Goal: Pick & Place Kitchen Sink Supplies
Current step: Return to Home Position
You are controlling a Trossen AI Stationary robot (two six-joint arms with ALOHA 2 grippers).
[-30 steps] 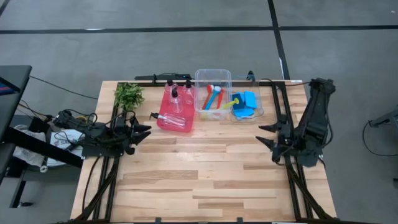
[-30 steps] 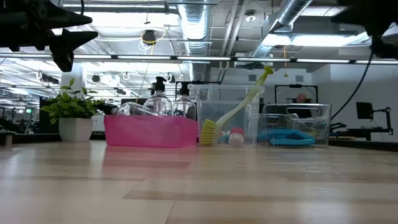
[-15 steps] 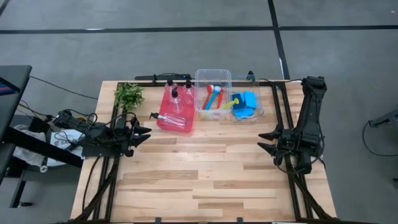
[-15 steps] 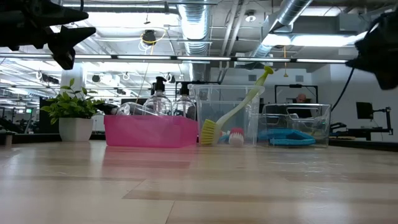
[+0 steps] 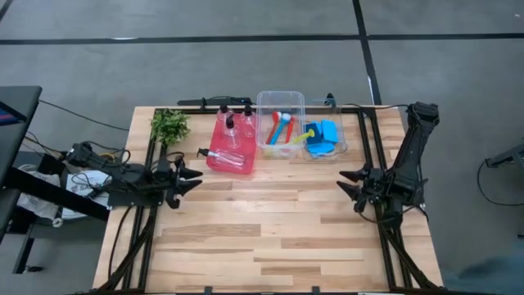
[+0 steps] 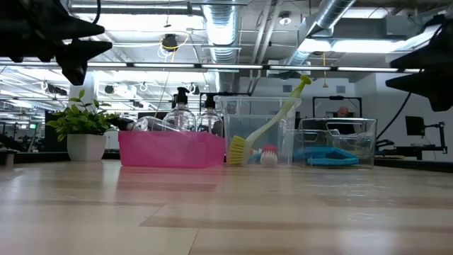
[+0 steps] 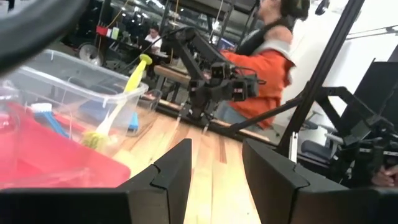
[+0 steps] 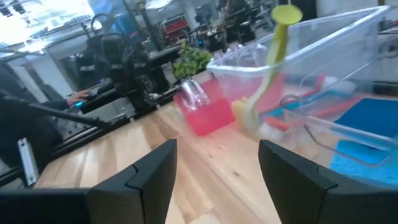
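place: robotics lab on an open industrial floor
ceiling: exposed ducts (image 6: 225, 32), pipes and strip lights, no tiles
floor: bare grey concrete (image 5: 205, 78) marked with black tape lines (image 5: 246, 38)
bench: wood-plank table (image 5: 270, 246) in a black frame, left arm (image 5: 123, 182) and right arm (image 5: 407, 160) mounted at its sides
wiring: loose cable bundle (image 5: 86, 174) off the table's left edge
background: rows of desks, a dark screen (image 6: 414, 126), person in an orange top (image 7: 264, 59) behind the right arm

left arm (image 5: 123, 182): folded low, reaching inward | left end effector (image 5: 194, 179): raised, fingers parted | right arm (image 5: 409, 156): folded, elbow back | right end effector (image 5: 345, 182): raised, facing left one, fingers parted
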